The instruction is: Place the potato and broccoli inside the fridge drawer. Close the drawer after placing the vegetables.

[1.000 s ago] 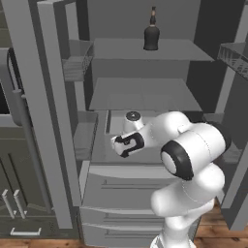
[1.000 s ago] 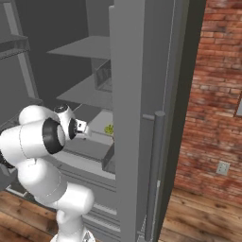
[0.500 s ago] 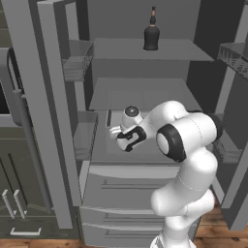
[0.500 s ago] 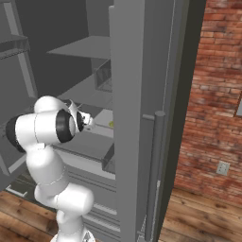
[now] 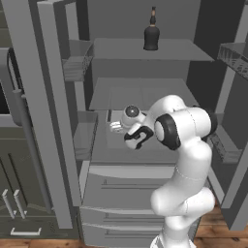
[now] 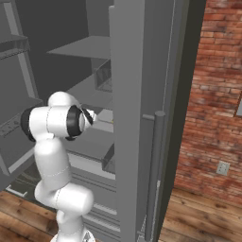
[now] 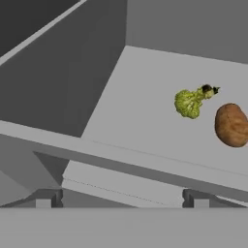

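The fridge drawer [image 7: 135,163] is a plain light-grey box with a tall left wall and a low front rim. On its floor lie the small green broccoli [image 7: 189,101] and, just to its right, the brown potato [image 7: 231,125], close together but apart. My gripper [image 7: 121,202] hovers outside the front rim, open and with nothing in it, well short of both vegetables. In the left base view my gripper [image 5: 116,127] hangs over the drawer [image 5: 111,155] under the middle shelf. The right base view has my gripper [image 6: 92,115] reaching into the fridge.
A dark bottle [image 5: 151,31] stands on the upper shelf. The open left fridge door [image 5: 53,121] has bins on its inner side. The right door [image 6: 137,118] blocks much of the right base view. Grooved drawer fronts [image 5: 131,193] lie below the drawer.
The hand has risen and drawn right and deeper over the drawer, with the elbow swinging up. The jaws stay open and hold nothing.
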Controlling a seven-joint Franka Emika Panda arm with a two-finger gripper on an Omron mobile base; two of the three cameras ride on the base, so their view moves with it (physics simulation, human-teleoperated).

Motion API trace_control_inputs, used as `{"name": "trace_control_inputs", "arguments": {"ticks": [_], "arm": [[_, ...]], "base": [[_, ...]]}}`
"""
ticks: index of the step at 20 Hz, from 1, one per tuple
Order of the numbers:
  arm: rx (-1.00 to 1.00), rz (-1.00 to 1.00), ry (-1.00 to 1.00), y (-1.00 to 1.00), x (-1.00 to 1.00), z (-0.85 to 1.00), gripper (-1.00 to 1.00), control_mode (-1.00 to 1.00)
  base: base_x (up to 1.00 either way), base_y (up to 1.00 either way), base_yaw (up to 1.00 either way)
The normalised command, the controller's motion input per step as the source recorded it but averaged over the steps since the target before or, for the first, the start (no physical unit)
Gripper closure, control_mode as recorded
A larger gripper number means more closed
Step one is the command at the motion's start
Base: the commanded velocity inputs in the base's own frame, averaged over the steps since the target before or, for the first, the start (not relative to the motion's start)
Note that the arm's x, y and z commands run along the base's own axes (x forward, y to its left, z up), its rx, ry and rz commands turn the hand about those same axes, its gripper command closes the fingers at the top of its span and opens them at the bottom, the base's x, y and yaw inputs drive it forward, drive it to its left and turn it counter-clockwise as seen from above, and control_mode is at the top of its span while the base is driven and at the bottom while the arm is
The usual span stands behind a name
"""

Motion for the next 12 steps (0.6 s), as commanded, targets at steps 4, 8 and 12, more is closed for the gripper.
{"name": "trace_control_inputs", "arguments": {"ticks": [4,8,12], "arm": [[0.0,0.0,-0.16,-0.02,0.68,0.05,-1.0,-1.0],[0.0,0.0,-0.12,-0.08,0.83,0.24,-1.0,-1.0],[0.0,0.0,-0.05,-0.02,0.44,0.42,-1.0,-1.0]], "base": [[0.0,0.0,0.0],[0.0,0.0,0.0],[0.0,0.0,0.0]]}}
